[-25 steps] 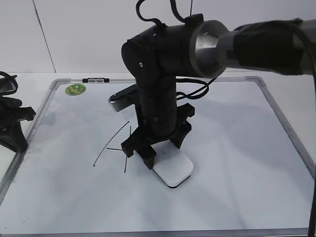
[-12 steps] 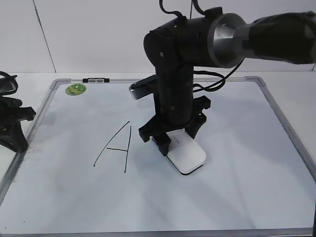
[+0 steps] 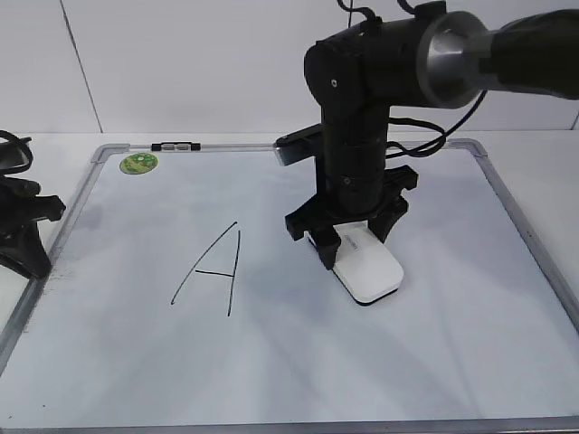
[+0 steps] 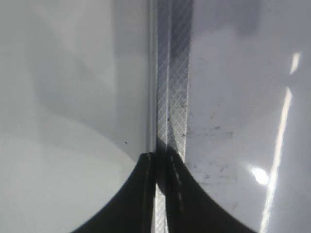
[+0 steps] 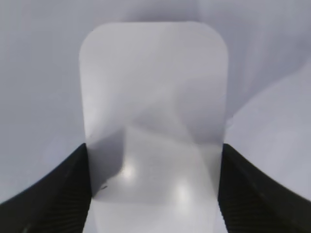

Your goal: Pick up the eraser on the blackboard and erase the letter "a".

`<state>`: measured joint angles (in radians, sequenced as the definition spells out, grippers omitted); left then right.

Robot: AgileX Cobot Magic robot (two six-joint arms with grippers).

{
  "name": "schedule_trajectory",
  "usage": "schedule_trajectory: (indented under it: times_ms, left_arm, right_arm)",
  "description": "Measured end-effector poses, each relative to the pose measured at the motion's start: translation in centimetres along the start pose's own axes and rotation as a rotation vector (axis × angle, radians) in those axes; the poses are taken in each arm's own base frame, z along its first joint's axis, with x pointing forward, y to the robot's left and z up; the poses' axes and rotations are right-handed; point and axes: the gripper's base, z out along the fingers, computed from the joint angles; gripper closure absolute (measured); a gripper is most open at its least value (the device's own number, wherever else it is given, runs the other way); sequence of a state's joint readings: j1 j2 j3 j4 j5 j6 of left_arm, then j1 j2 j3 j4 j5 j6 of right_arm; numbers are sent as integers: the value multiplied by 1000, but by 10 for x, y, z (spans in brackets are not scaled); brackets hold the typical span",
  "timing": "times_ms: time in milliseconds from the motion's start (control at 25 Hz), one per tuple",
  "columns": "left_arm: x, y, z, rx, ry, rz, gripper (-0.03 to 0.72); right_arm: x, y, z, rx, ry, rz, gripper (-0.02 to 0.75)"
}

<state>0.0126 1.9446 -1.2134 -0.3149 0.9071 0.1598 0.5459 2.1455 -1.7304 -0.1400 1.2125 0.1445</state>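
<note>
Lying between right pincer fingers: eraser

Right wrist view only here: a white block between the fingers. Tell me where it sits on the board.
Observer: The eraser sits right of centre on the blackboard, well right of a capital A.
Operator: Give me the lowercase "a" position.
Observer: No lowercase "a" shows in any view; the capital A is the only writing visible.
Operator: Report the other arm.
Observer: The left gripper hangs over the board's left frame, jaws nearly together, far from the right gripper.
</note>
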Motion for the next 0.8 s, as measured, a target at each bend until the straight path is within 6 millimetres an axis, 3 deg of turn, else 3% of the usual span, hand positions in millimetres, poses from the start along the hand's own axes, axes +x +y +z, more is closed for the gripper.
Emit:
schedule_trajectory:
  times_ms: [320, 560, 800]
  left_arm:
    - [0, 0, 0, 0, 0, 0, 670]
    - [0, 0, 0, 0, 0, 0, 670]
    - [0, 0, 0, 0, 0, 0, 670]
  right_arm:
    - [9, -15, -56, 34, -186, 108, 200]
    - [21, -32, -51, 139, -180, 195, 200]
    - [40, -71, -33, 171, -105, 302, 200]
